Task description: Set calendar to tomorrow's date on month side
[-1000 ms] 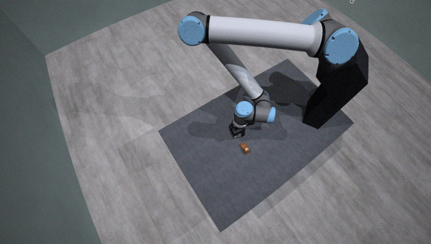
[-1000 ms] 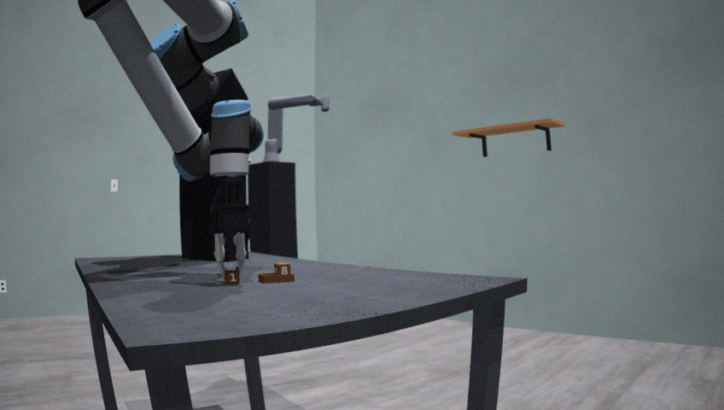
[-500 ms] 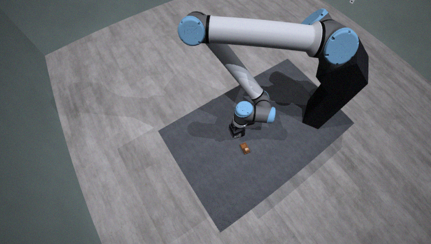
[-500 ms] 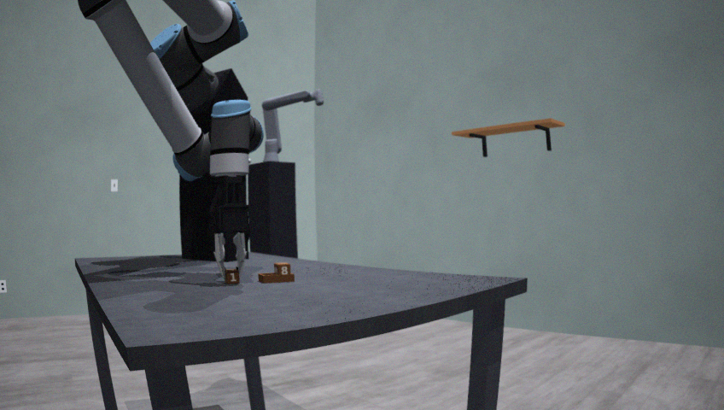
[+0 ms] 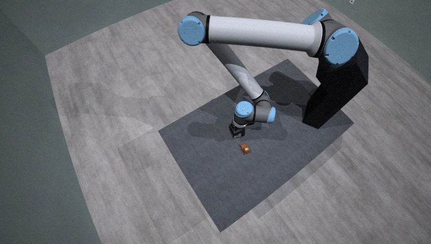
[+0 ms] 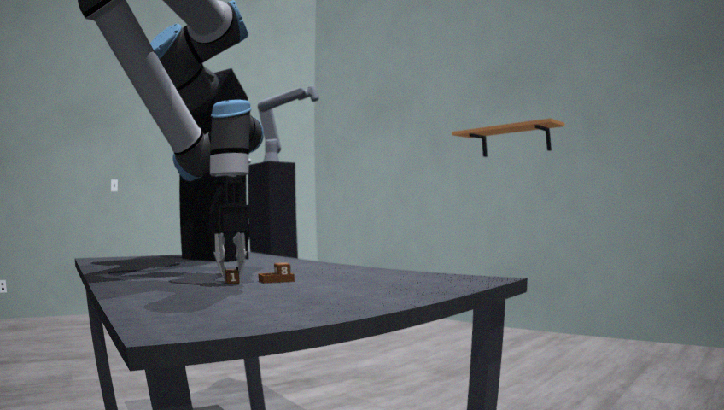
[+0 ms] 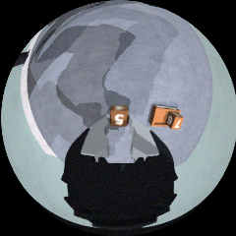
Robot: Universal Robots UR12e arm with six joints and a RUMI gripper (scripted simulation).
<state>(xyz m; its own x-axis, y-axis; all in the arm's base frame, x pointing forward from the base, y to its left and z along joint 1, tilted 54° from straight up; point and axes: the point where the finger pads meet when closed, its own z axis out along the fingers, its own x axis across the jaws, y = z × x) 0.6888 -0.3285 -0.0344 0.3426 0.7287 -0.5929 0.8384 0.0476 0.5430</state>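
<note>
The table carries everything, with the arm reaching down over its far left part. On it sits the tray, holding one cube at its right end with an 8 facing the exterior camera; the tray's left slot is vacant. Just left of the tray, apart from it, the gripper points straight down, its fingers nearly closed and clamped on the other cube, which sits at table level between the fingertips, showing a 1 outward and a 5 upward. The step in hand seems to be re-orienting this removed cube. Next would come lifting, turning the needed digit upright, and seating it flat in the vacant slot.
</note>
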